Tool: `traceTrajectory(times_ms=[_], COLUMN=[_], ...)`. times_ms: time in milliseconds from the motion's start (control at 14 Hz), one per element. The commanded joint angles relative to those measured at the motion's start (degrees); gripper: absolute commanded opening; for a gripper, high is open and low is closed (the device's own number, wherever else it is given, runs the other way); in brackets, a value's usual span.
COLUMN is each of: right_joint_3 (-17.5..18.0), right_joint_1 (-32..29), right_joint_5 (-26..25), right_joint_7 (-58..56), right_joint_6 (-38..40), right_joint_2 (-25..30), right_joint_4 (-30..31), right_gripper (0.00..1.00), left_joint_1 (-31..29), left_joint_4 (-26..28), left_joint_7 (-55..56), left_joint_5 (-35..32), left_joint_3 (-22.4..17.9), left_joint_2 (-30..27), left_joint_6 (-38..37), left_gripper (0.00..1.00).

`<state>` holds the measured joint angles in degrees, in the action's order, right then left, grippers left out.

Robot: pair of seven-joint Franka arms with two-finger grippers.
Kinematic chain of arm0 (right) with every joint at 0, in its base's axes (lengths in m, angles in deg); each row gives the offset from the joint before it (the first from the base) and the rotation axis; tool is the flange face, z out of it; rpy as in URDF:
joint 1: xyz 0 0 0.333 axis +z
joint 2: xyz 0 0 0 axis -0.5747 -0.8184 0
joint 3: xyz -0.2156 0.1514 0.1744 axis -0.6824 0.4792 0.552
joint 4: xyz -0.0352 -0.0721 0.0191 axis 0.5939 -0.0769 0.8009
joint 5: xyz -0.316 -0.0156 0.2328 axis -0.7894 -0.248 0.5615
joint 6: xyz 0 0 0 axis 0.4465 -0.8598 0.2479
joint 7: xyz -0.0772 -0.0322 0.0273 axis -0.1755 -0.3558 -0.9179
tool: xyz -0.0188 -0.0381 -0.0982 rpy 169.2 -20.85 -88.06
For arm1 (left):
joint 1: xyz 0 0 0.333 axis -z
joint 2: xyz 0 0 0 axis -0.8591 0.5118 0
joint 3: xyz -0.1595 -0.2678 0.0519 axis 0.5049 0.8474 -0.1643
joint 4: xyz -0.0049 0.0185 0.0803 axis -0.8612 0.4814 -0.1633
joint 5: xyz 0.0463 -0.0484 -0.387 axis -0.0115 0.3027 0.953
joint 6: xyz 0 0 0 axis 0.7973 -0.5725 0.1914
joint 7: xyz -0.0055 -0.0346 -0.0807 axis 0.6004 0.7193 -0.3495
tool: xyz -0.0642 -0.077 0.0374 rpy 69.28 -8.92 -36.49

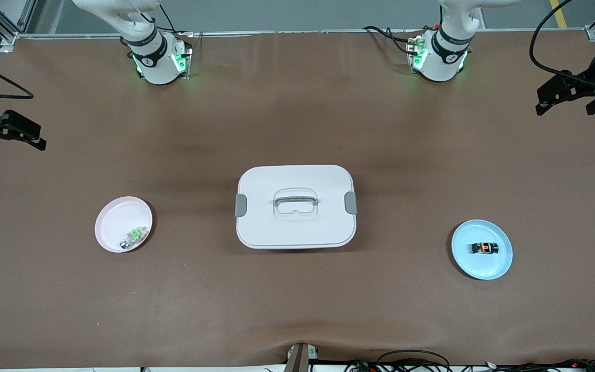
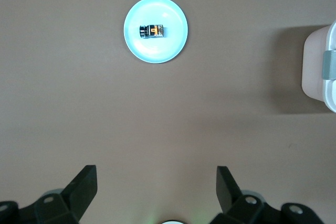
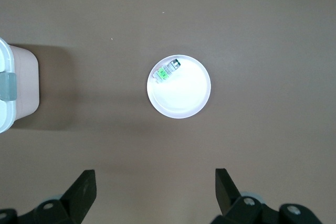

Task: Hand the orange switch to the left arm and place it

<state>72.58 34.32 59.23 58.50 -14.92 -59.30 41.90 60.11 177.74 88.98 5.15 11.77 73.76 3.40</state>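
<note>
The orange switch lies on a round blue plate toward the left arm's end of the table. It also shows in the left wrist view, black with an orange middle. The white box with grey latches stands at the table's middle. My left gripper hangs open and empty over the table's edge at the left arm's end; its open jaws show in its wrist view. My right gripper hangs open and empty over the right arm's end, and shows in its wrist view.
A pink plate toward the right arm's end holds a small green-and-clear component, which also shows in the right wrist view. The box's ends show in both wrist views. Cables run along the table's front edge.
</note>
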Motion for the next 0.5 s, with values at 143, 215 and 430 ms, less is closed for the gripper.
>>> traceTrajectory(times_ms=[143,215,430], right_joint_3=[-0.94,-0.94,-1.03], right_joint_1=[0.85,0.85,-0.03], right_joint_5=[0.53,0.53,0.88], right_joint_7=[0.40,0.40,0.57], right_joint_6=[-0.62,-0.62,-0.45], right_joint_2=[1.58,1.58,1.67], right_joint_4=[1.55,1.55,1.46], right_gripper=[1.00,1.00,1.00], left_joint_1=[0.78,0.69,0.69], left_joint_4=[-1.56,-1.56,-1.73], left_joint_7=[0.08,0.25,0.52], left_joint_5=[0.72,0.72,-0.16], left_joint_3=[-0.74,-0.74,-0.74], left_joint_2=[0.55,0.55,0.64], left_joint_6=[-2.87,-3.92,-4.02], left_gripper=[1.00,1.00,1.00])
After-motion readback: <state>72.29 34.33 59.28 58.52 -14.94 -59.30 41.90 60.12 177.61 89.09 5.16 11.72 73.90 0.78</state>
